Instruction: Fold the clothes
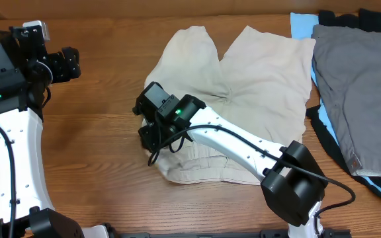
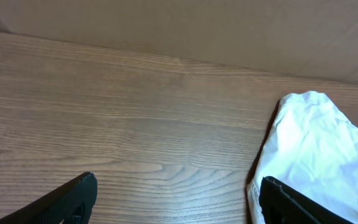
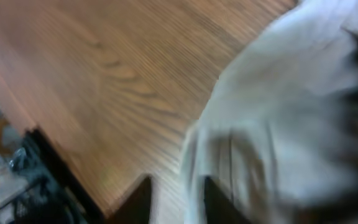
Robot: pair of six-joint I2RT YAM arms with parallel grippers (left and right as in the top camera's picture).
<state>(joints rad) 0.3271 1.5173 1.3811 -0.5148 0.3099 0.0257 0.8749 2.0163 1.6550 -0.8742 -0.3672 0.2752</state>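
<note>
Two arms showed, left arm and right arm. Four garments lay out: one beige shorts, one grey shorts, one blue garment, one black garment.

Shorts left of garment pile

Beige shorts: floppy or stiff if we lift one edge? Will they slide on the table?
Likely floppy: the shorts lie creased and bunched, so a lifted edge should drape. Probably light, the cloth looks thin. On the wood table they may drag and wrinkle rather than slide whole.
</note>
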